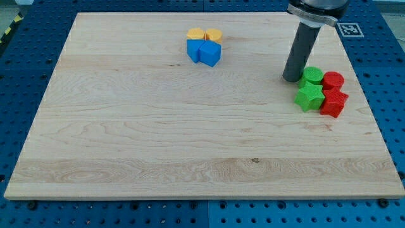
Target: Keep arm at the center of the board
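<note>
Tool tip (292,79), bare rod holding nothing, stands just left of green cylinder (312,76).

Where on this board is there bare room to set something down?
The whole stretch left and below my tip is bare wood. It is crowded at the right edge, around the green blocks and red blocks, and top centre, at the yellow blocks and blue blocks.
</note>
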